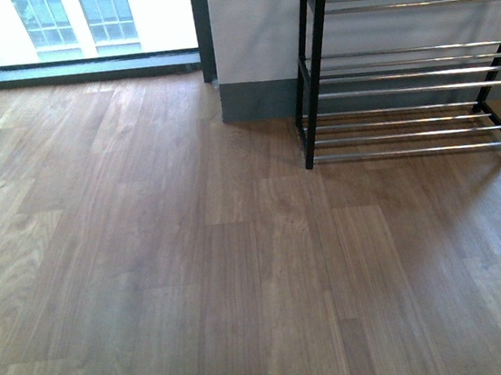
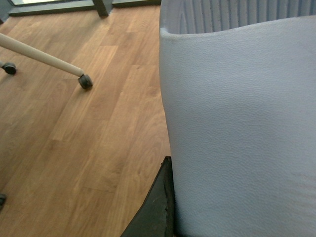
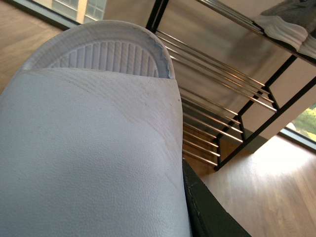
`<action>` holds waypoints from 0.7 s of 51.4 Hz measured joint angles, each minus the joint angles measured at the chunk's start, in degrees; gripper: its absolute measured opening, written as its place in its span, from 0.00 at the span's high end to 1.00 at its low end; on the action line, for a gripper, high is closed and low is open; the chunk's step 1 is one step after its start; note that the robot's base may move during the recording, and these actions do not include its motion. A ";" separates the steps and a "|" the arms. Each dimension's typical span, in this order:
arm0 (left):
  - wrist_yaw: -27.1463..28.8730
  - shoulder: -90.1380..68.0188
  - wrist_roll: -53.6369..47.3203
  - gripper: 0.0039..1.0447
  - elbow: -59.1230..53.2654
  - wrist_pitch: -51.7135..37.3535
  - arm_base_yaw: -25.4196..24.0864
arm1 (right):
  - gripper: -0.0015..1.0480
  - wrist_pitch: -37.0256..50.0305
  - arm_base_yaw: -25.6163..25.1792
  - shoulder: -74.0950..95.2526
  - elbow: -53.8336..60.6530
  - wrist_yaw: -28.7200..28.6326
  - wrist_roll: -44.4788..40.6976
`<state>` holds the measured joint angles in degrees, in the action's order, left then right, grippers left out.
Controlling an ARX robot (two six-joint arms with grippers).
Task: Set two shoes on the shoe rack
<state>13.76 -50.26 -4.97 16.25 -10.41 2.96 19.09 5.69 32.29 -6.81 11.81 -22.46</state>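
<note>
The left shoe [image 2: 237, 138] and right shoe [image 3: 89, 148] fill my wrist views, maybe carried for the rack [image 1: 400, 68]; both grippers' jaws are shut.

No text, label, brand mark or number can be read in any view. The pebbled strap of the pale slide sandal [image 2: 237, 138] in the left wrist view is plain. So are the strap and ribbed footbed of the other slide sandal [image 3: 89, 148] in the right wrist view. The shoe rack [image 1: 314, 70] and the grey sneaker [image 3: 284, 27] on it show no legible marking.
</note>
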 joint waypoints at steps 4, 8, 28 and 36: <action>-0.02 0.00 0.00 0.98 0.00 0.00 0.02 | 0.98 0.00 0.00 -0.04 0.00 0.00 0.02; -0.02 0.02 0.00 0.98 0.00 -0.02 0.02 | 0.98 0.00 0.00 -0.04 0.00 0.00 0.02; -0.20 0.00 -0.13 0.98 -0.11 0.00 0.09 | 0.98 -0.04 -0.04 -0.04 0.15 0.22 0.04; -0.13 0.00 -0.15 0.98 -0.11 0.00 0.07 | 0.98 -0.04 -0.02 -0.04 0.15 0.17 0.07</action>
<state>13.63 -50.26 -5.13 16.14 -10.41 3.03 19.05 5.67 32.25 -6.66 11.99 -22.39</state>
